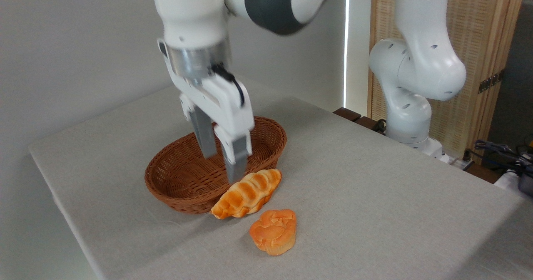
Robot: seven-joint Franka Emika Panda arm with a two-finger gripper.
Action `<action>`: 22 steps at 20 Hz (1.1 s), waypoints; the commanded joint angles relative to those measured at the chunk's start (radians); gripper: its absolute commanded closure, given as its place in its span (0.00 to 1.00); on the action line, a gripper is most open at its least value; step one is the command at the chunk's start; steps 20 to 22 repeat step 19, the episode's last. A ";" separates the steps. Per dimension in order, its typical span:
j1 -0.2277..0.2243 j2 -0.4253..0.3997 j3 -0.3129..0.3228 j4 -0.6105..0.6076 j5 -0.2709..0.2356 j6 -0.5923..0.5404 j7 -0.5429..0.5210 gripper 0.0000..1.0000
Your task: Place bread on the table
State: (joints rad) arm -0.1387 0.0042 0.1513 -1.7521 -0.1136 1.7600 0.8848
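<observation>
Since the bread (274, 231) was seen lying on the table (374, 180), nearest the camera and clear of everything else, the placing itself was judged to be done. The small bun rested upright on the grey-beige cloth, its knotted top turned upward, with nothing touching it. Just behind it, the longer ridged loaf (246, 193) was found leaning against the outer wall of the wicker basket (266, 134), one end on the cloth and the other below the fingertips. The basket, so far as its inside could be seen, was empty. What was left of the task was taken to be little more than a clearing of the arm from the work area, though this could only be judged and not seen. Above the basket's near rim, the gripper (220, 163) was held pointing almost straight down, slightly blurred, with its two fingers fully parted and nothing pinched between them; the lower fingertip hung above the ridged loaf, and whether it touched could not be told. Further back, the arm's wrist and forearm were carried up out of the picture, and its white base (410, 117) was stood at the table's far right edge.
</observation>
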 commanded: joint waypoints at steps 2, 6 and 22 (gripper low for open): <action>-0.002 -0.018 -0.067 0.026 0.006 -0.007 -0.104 0.00; -0.002 -0.017 -0.076 0.026 0.012 -0.011 -0.220 0.00; -0.002 -0.007 -0.078 0.026 0.091 -0.011 -0.228 0.00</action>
